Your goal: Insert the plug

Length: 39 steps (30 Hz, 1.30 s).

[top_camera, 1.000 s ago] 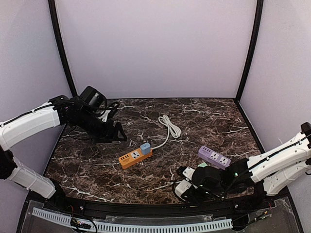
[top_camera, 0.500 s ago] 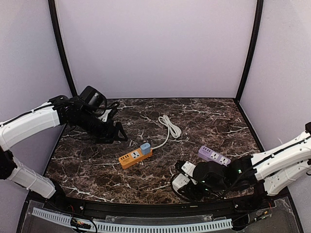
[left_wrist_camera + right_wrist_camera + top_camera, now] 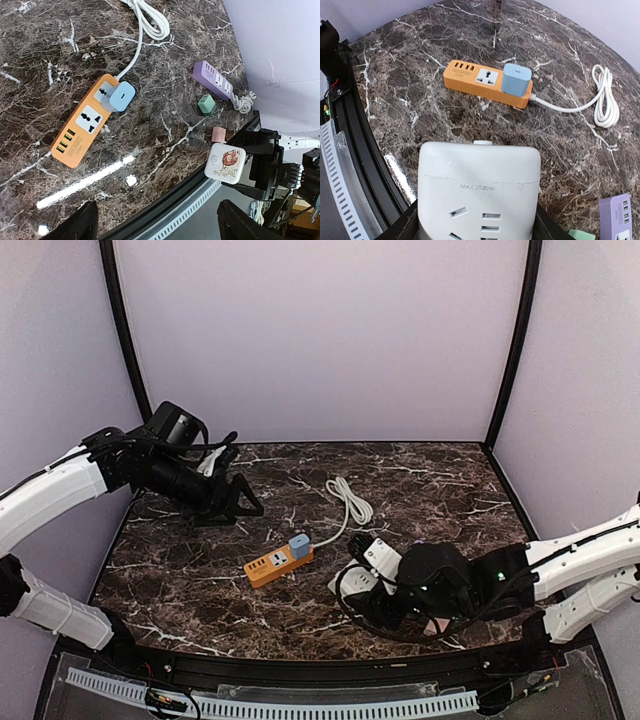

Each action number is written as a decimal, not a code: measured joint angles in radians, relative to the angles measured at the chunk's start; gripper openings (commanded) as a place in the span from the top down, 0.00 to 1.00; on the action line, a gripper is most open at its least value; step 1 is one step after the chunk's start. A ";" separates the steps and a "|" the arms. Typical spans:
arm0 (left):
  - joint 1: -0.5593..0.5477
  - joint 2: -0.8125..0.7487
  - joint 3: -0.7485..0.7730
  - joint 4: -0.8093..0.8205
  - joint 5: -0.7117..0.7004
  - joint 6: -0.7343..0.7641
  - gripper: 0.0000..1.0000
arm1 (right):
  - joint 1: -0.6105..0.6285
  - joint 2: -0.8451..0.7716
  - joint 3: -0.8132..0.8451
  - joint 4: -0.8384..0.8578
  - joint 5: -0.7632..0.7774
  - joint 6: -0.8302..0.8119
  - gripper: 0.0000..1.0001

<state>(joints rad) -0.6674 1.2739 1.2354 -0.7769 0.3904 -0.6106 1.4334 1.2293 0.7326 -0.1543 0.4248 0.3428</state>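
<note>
My right gripper (image 3: 366, 588) is shut on a white cube adapter (image 3: 352, 582) and holds it above the table, just right of the orange power strip (image 3: 277, 563). In the right wrist view the adapter (image 3: 479, 175) fills the space between the jaws, socket face up. The orange strip (image 3: 481, 80) lies beyond it with a blue plug (image 3: 516, 79) in its end socket. The middle socket of the strip is empty. My left gripper (image 3: 236, 502) is open and empty over the table's far left. The left wrist view shows the strip (image 3: 85, 122) and the held adapter (image 3: 225, 164).
A coiled white cable (image 3: 350, 500) runs from the strip toward the back. A purple power strip (image 3: 213, 80), a green adapter (image 3: 206, 105) and a pink adapter (image 3: 218, 134) lie at the front right, near my right arm. The table's front edge (image 3: 165, 192) is close by.
My right arm has moved left and away from the front edge with the white adapter, closer to the orange strip. My left gripper has shifted slightly back.
</note>
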 measured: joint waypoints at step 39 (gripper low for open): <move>-0.084 0.170 0.120 0.253 0.574 -0.178 0.19 | -0.121 0.056 0.233 0.207 -0.186 -0.375 1.00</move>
<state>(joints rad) -0.7509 1.4437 1.3552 -0.5236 0.9646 -0.7887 1.3125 1.2850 0.9653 0.0525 0.2390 -0.0322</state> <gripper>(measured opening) 0.813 0.591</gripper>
